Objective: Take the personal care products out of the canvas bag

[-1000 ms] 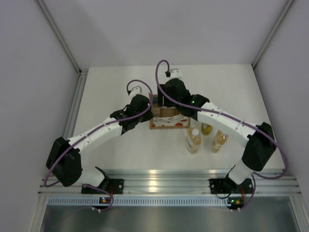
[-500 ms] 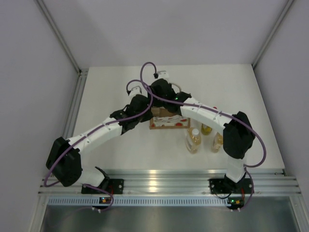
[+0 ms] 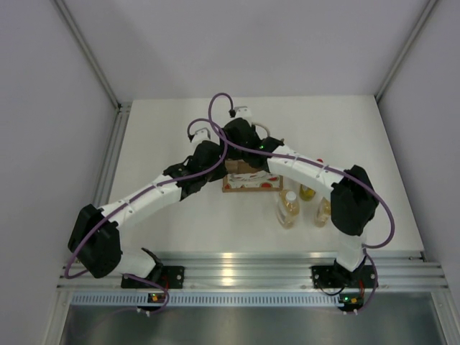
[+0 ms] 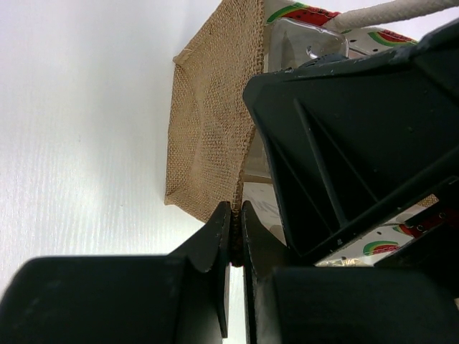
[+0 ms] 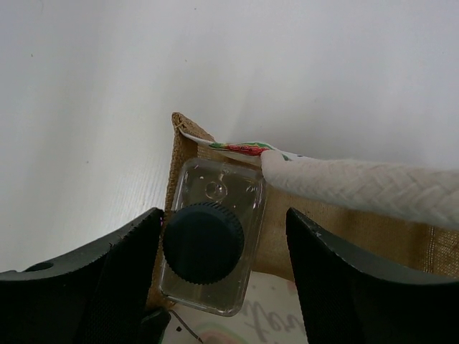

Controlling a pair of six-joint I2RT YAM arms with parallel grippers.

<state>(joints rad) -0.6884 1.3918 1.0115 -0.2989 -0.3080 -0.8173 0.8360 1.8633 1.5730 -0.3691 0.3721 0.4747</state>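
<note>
The canvas bag (image 3: 250,181) stands mid-table, tan burlap with a white watermelon-print front. My left gripper (image 4: 235,240) is shut on the bag's left rim edge (image 4: 211,129). My right gripper (image 5: 222,265) is open, directly above the bag's left end. Its fingers straddle the squarish clear bottle with a dark cap (image 5: 204,242), which stands inside the bag; the left finger (image 5: 122,265) is beside the cap. Two clear bottles with yellow liquid and white caps (image 3: 288,209) (image 3: 323,211) and a third yellow bottle (image 3: 307,191) stand on the table right of the bag.
A white rope handle (image 5: 358,185) crosses just above the right gripper's right finger. The right gripper's black body (image 4: 358,129) covers the right part of the left wrist view. Both arms meet over the bag. Enclosure walls stand on three sides, and an aluminium rail (image 3: 237,269) runs along the near edge.
The right arm swung left and its gripper moved over the bag's left end during the first half second. Since then it has barely moved. The left arm has held still.
</note>
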